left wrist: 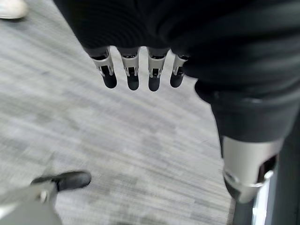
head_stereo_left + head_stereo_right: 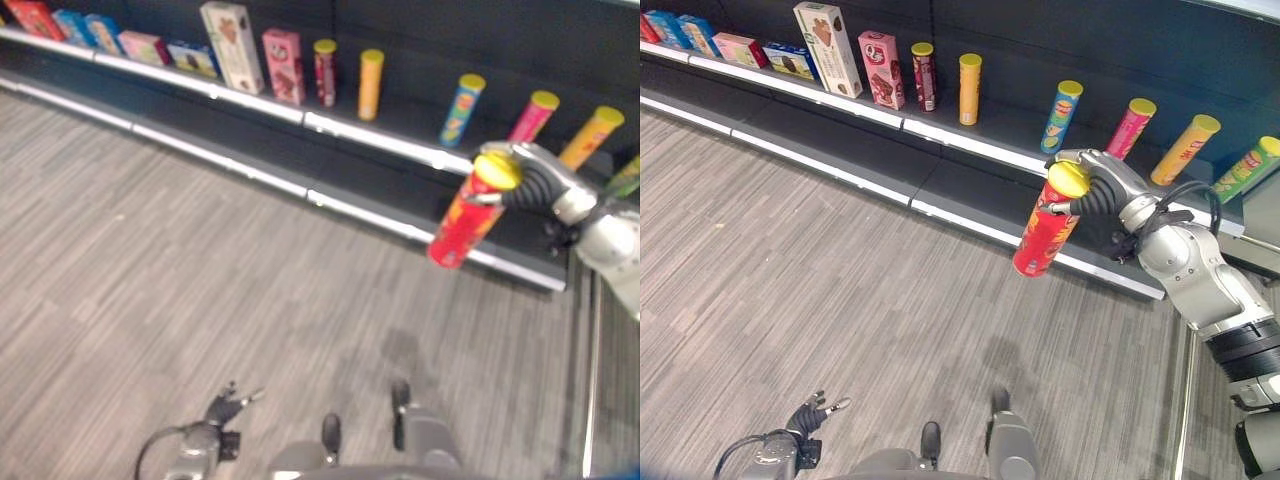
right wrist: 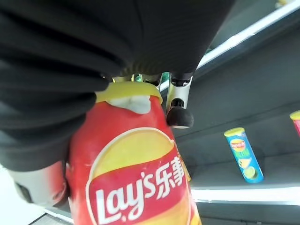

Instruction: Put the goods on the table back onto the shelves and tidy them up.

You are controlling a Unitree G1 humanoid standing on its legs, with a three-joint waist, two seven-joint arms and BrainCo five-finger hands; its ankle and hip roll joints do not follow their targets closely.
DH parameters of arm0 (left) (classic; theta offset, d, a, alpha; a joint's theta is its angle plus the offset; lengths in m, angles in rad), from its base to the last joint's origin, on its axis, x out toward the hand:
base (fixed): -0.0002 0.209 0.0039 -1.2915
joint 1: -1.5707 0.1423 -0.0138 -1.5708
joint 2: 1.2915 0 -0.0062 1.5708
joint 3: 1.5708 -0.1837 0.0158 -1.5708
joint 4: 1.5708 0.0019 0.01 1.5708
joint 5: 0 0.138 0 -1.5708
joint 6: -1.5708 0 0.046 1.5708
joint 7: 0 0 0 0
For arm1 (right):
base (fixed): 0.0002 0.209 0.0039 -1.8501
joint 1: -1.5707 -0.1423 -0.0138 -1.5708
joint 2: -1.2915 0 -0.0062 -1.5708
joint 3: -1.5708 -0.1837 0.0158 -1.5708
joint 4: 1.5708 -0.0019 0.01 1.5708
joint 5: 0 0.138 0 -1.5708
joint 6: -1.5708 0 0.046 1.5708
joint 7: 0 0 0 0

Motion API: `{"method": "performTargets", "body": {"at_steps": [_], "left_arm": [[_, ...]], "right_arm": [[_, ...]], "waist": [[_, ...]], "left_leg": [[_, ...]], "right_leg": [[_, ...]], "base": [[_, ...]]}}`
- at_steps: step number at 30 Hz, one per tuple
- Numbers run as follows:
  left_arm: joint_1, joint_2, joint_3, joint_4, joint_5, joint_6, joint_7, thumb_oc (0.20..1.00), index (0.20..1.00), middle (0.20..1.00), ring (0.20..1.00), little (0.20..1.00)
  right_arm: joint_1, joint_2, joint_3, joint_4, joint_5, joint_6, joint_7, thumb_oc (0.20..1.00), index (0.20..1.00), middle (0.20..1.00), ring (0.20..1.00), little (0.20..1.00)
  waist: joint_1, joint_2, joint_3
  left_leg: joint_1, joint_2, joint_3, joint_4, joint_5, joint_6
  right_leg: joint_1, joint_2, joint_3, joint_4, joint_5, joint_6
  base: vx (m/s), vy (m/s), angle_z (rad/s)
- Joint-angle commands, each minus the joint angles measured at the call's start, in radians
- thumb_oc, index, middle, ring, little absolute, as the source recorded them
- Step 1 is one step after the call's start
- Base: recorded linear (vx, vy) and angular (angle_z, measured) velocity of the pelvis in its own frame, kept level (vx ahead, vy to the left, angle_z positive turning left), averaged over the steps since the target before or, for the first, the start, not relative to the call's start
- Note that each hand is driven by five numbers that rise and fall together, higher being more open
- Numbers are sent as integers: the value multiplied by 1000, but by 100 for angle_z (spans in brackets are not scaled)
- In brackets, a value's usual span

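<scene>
A red chip can (image 2: 1047,228) with a yellow lid hangs tilted in the air in front of the dark shelves, and my right hand (image 2: 1102,188) is shut on its top end. Up close in the right wrist view, the red can (image 3: 136,178) fills the space under my fingers (image 3: 179,116). Behind it the upper shelf (image 2: 980,135) carries a row of upright cans: a blue can (image 2: 1061,117), a pink can (image 2: 1127,129), a yellow can (image 2: 1183,149) and a green can (image 2: 1246,169). My left hand (image 2: 812,415) hangs low over the floor, fingers relaxed and holding nothing (image 1: 131,70).
Further left on the shelf stand an orange can (image 2: 969,88), a dark red can (image 2: 923,76), a pink box (image 2: 880,68), a tall white box (image 2: 827,47) and several small boxes. A lower shelf board (image 2: 830,135) lies bare. Grey carpet floor spreads in front.
</scene>
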Motion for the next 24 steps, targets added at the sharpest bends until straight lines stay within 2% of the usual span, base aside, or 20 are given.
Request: {"method": "performTargets", "body": {"at_steps": [1, 2, 3, 4, 5, 7, 8, 10, 11, 12, 14, 15, 16, 17, 18, 19, 20, 21, 22, 24], "left_arm": [[60, 20, -35, -50, 19, -17, -6, 1000, 1000, 1000, 1000, 1000], [62, 14, -42, -42, 28, -15, -9, 1000, 1000, 1000, 1000, 1000], [68, -7, -53, -44, 26, -11, -8, 1000, 1000, 1000, 1000, 1000], [69, -14, -53, -49, 18, -10, -5, 1000, 1000, 1000, 1000, 1000], [77, -21, -54, -60, 11, -8, -5, 1000, 1000, 1000, 1000, 1000], [91, -29, -61, -78, 4, -2, -8, 1000, 1000, 1000, 1000, 1000], [92, -29, -60, -76, 7, 6, -7, 1000, 1000, 1000, 1000, 1000], [94, -34, -60, -72, 5, 12, -4, 1000, 1000, 1000, 1000, 1000], [97, -37, -64, -70, 8, 14, -5, 1000, 1000, 1000, 1000, 1000], [97, -37, -65, -70, 8, 14, -5, 1000, 1000, 1000, 1000, 1000], [104, -36, -64, -63, 4, 18, -11, 1000, 1000, 1000, 1000, 1000], [105, -33, -64, -49, 8, 17, -11, 1000, 1000, 1000, 1000, 1000], [110, -29, -60, -46, 8, 14, -9, 1000, 1000, 1000, 1000, 1000], [117, -22, -59, -48, 7, 12, -9, 1000, 1000, 1000, 1000, 1000], [124, -14, -55, -46, 3, 5, -5, 1000, 1000, 1000, 1000, 1000], [130, -5, -54, -39, 4, 3, 4, 1000, 1000, 1000, 1000, 1000], [130, -4, -55, -38, 4, 3, 4, 1000, 1000, 1000, 1000, 1000], [140, -10, -50, -19, 8, -1, 3, 1000, 1000, 1000, 1000, 1000], [140, -9, -50, -18, 8, -2, 3, 1000, 1000, 1000, 1000, 1000], [143, -7, -39, -22, 16, -4, 11, 1000, 1000, 1000, 1000, 1000]], "right_arm": [[-113, -67, -21, 48, 58, -21, -40, 200, 200, 200, 200, 200], [-98, -84, -32, 40, 58, -19, -36, 200, 200, 200, 200, 200], [-80, -99, -42, 38, 50, -17, -28, 200, 200, 200, 200, 200], [-80, -107, -37, 44, 43, -13, -22, 200, 200, 200, 200, 200], [-73, -115, -37, 45, 40, -11, -20, 200, 200, 200, 200, 200], [-62, -123, -50, 38, 42, -9, -17, 200, 200, 200, 200, 200], [-56, -119, -55, 46, 45, 0, -17, 200, 200, 200, 200, 200], [-54, -126, -51, 59, 47, 4, -21, 200, 200, 200, 200, 200], [-50, -129, -52, 60, 53, 6, -20, 200, 200, 200, 200, 200], [-49, -130, -53, 59, 53, 7, -20, 200, 200, 200, 200, 200], [-54, -138, -42, 67, 56, 10, -12, 200, 200, 200, 200, 200], [-52, -139, -43, 74, 57, 7, -16, 200, 200, 200, 200, 200], [-48, -133, -45, 79, 61, 4, -17, 200, 200, 200, 200, 200], [-50, -130, -40, 80, 61, 0, -21, 200, 200, 200, 200, 200], [-55, -125, -35, 90, 57, -5, -33, 200, 200, 200, 200, 200], [-47, -116, -39, 105, 45, -10, -43, 200, 200, 200, 200, 200], [-45, -116, -42, 105, 44, -10, -43, 200, 200, 200, 200, 200], [-48, -104, -35, 107, 16, -7, -38, 200, 200, 200, 200, 200], [-47, -104, -36, 106, 15, -7, -38, 200, 200, 200, 200, 200], [-66, -83, -18, 92, -12, 1, -34, 200, 200, 200, 200, 200]], "waist": [[20, -32, -43], [11, -28, -63], [6, -7, -80], [3, 3, -88], [2, 11, -91], [9, 13, -85], [10, 1, -82], [30, -13, -68], [40, -17, -63], [43, -14, -61], [68, -19, -53], [78, -21, -50], [91, -18, -48], [103, -7, -53], [126, 7, -54], [144, 14, -60], [145, 11, -59], [147, 26, -75], [148, 25, -73], [151, 24, -82]], "left_leg": [[153, -9, -115, -11, -120, -141], [176, 9, -127, -2, -143, -151], [161, 39, -117, 134, -109, -190], [144, 53, -92, 207, -66, -222], [115, 65, -68, 304, 1, -260], [20, 73, -14, 560, 126, -318], [-29, 76, 20, 649, 164, -321], [-125, 84, 57, 740, 150, -277], [-168, 83, 69, 726, 123, -252], [-166, 87, 71, 732, 117, -252], [-219, 102, 89, 582, 60, -223], [-238, 112, 90, 469, 46, -221], [-251, 121, 91, 336, 56, -224], [-261, 126, 70, 214, 93, -228], [-281, 116, 10, 96, 158, -247], [-326, 110, -72, -5, 197, -283], [-324, 107, -71, -4, 195, -283], [-298, 112, -96, -11, 211, -277], [-296, 111, -94, -11, 211, -276], [-271, 105, -57, 2, 204, -252]], "right_leg": [[69, 47, -41, -83, 105, -28], [87, 44, -49, -80, 99, -41], [140, 42, -60, -55, 96, -55], [171, 40, -73, -56, 87, -61], [202, 41, -80, -56, 73, -70], [278, 47, -72, -66, 24, -100], [306, 39, -65, -74, 2, -111], [365, 35, -39, -92, -29, -127], [388, 29, -27, -95, -38, -127], [391, 32, -25, -94, -40, -127], [432, 19, -10, -97, -68, -116], [441, 11, -7, -97, -83, -109], [459, 8, -5, -103, -98, -101], [474, 13, 6, -104, -111, -99], [499, 24, 32, -104, -134, -94], [553, 19, 77, -104, -160, -87], [555, 17, 76, -104, -163, -87], [576, 8, 105, -87, -182, -74], [578, 7, 106, -86, -182, -74], [562, -49, 121, -24, -167, -47]], "base": [[407, -124, 98], [778, -232, 113], [714, -200, 101], [662, -159, 79], [426, -88, 73], [437, -141, 57], [383, -159, 20], [349, -113, -22], [255, -47, -31], [276, -23, -24], [335, 9, -35], [381, 56, -40], [396, 93, -34], [459, 138, -21], [662, 198, -39], [529, 154, -57], [621, 198, -91], [278, 105, -78], [423, 199, -74], [271, 191, -66]]}}
